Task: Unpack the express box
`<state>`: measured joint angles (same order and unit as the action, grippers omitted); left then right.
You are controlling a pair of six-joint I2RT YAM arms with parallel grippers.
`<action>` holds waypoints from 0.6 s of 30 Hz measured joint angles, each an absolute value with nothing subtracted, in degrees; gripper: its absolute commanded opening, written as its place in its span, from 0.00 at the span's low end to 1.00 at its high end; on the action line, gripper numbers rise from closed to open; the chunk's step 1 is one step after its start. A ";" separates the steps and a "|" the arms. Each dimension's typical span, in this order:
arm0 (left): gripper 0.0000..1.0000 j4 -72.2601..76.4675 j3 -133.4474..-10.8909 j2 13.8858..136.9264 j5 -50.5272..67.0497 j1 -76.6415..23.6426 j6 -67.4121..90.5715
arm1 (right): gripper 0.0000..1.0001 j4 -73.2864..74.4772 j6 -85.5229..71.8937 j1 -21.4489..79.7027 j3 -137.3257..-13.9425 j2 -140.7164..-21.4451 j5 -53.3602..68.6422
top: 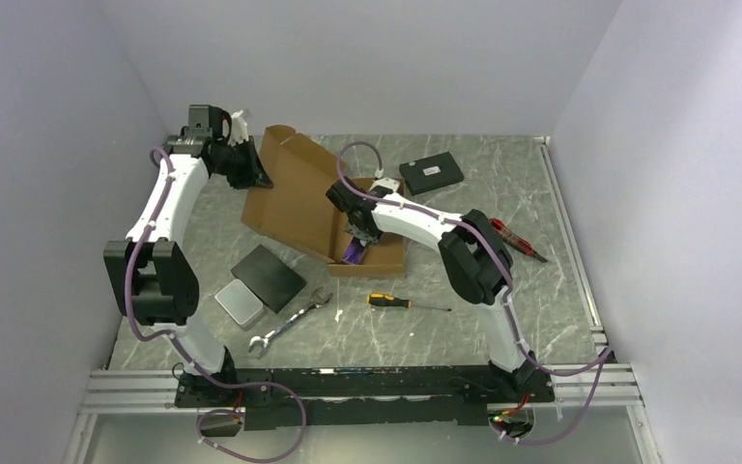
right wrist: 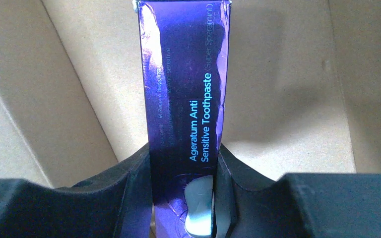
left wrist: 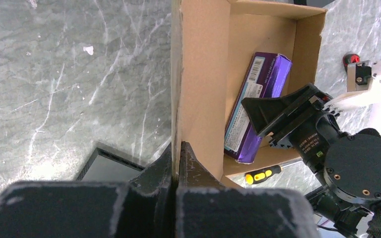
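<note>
- Nearest the arm bases lie one silver metal open-ended wrench (top: 290,322) and one screwdriver with a yellow-and-black handle (top: 391,302).
- Just behind them, one pale grey flat tin (top: 242,303) sits beside one dark grey flat slab (top: 268,276).
- At mid-table is the one plain brown cardboard express box (top: 295,188), open, with its lid raised towards the left.
- The right gripper (right wrist: 184,163) is inside the tray, its fingers pressed against both long sides of one shiny purple toothpaste carton (right wrist: 186,74).
- In the top view the right arm hides most of the carton. In the right wrist view the fingers cover its near end.
- To the right lies one small red-handled tool (top: 514,237), possibly a cutter.
- The left gripper (left wrist: 176,153) has its fingers together, pinching the lid's cardboard edge.
- Farthest back rests one small black flat labelled box (top: 432,174).
</note>
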<state>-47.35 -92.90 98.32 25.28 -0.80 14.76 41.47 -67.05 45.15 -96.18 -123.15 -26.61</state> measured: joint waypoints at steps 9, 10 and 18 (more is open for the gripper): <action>0.01 -43.88 -89.78 97.67 27.53 5.67 18.98 | 0.27 42.52 -61.36 45.15 -102.39 -120.99 -28.71; 0.01 -43.09 -88.99 97.47 28.08 7.05 19.88 | 0.27 42.39 -60.14 45.15 -103.37 -120.03 -29.17; 0.08 -36.91 -82.43 93.17 27.16 15.29 27.22 | 0.23 41.12 -51.51 45.15 -106.30 -109.40 -33.78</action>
